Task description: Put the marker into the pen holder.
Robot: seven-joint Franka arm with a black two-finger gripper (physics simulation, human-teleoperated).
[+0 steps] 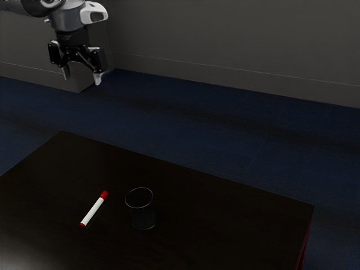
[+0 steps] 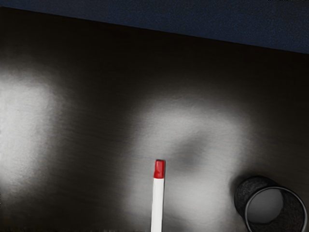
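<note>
Marker on desk, lying flat, not in holder. Arm enters from ext view's upper left; gripper high up, well above desk and well apart from marker & holder. Hand pointing down, approx vertical. Jaws released: spread wide w/ clear air between, both tips hanging free.

Marker pose: white body, red cap on one end, small red tip on the other. Long axis runs diag across desk in ext view: cap end away from cam & toward ext view's right, tip end nearer cam & toward its left. Axis passes alongside holder, doesn't aim at it. Wrist view has cap + part of body, cap end toward the desk edge w/ floor past it.

Holder: dark round cup, looks like mesh, thin rim, upright on desk, mouth up. Sits near marker, on ext view's right of it; not touching, strip of bare desk btwn. It's the one obj close to marker, off to one side; marker's top is uncovered.

Surroundings: desk dark w/ bright glare patches in wrist view, one of them around marker. Blue floor beyond desk, grey wall behind that.
</note>
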